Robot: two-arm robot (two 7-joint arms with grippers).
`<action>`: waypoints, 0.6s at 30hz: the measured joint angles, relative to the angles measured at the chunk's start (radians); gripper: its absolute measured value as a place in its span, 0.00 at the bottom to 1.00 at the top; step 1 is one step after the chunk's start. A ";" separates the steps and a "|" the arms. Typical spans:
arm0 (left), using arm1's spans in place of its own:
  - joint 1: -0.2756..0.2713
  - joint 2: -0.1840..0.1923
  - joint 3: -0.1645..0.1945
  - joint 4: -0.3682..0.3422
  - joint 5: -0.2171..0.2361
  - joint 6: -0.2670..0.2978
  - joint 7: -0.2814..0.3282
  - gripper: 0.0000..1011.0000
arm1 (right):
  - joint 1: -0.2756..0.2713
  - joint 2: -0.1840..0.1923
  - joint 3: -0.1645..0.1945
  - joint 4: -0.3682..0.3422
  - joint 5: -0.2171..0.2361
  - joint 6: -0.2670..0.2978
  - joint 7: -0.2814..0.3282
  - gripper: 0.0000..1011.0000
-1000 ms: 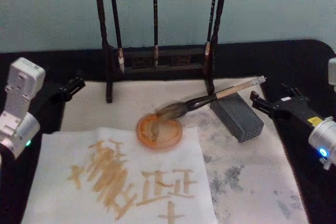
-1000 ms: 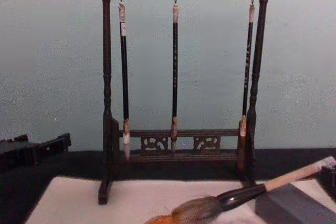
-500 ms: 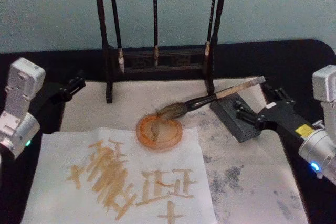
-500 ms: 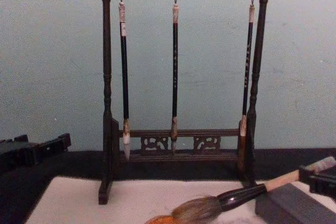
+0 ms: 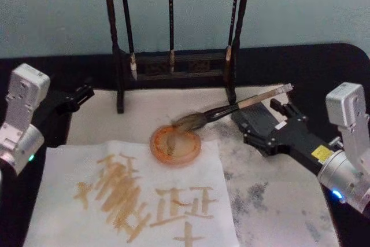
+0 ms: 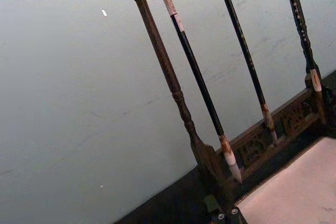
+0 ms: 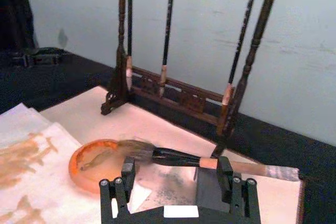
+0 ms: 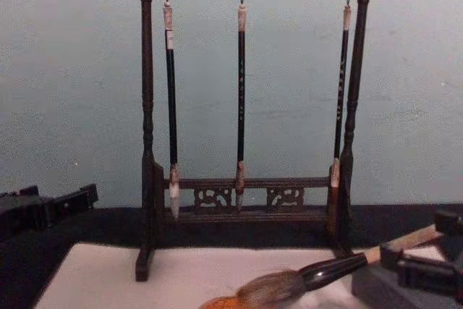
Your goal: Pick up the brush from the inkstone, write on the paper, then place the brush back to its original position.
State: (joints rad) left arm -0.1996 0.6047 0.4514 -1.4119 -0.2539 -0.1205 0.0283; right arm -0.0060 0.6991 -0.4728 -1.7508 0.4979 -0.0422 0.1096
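Nearest: the large off-white rectangular sheet of paper [image 5: 133, 201] lies flat on the pale table mat [image 5: 289, 212], already carrying tan-brown brush strokes in two clusters. No change there over the last second.

Change noted: the right gripper [image 5: 257, 122], black with two prongs, has travelled in from the right edge of the table and now sits over the dark grey rectangular block [image 7: 207, 182], just beside the brush handle. Prongs stand apart, nothing held; in the wrist view the brush lies crosswise beyond their tips. Judgement: this is the approach to a grasp. With writing already on the sheet, I cannot tell whether this is a fresh pick-up or another pass.

The large calligraphy brush [image 5: 231, 109], with pale tan wooden handle, glossy black ferrule and bushy grey-brown bristles, has not shifted. Handle props on the grey block, shaft tilted down, bristles resting at the rim of the round orange dish [image 5: 175, 146]. Bristles look full and soft.

Left gripper [image 5: 78, 95] parked at the left table edge, unmoved; fingers open.

Farthest: dark wooden brush rack [image 8: 242, 128], three thin dark brushes hanging, before a teal wall.
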 joint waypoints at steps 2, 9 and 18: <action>0.000 0.000 0.000 0.000 0.000 0.000 0.000 0.99 | 0.000 -0.001 -0.004 0.000 -0.020 0.000 0.003 0.99; 0.000 0.000 0.000 0.000 0.000 0.000 0.000 0.99 | 0.000 -0.001 -0.005 0.000 -0.028 0.000 0.003 0.99; 0.000 0.000 0.000 0.000 0.000 0.000 0.000 0.99 | 0.001 -0.001 -0.004 0.001 -0.021 0.000 0.002 0.99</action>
State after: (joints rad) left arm -0.1995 0.6047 0.4514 -1.4119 -0.2539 -0.1205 0.0283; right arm -0.0052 0.6979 -0.4765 -1.7498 0.4765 -0.0427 0.1117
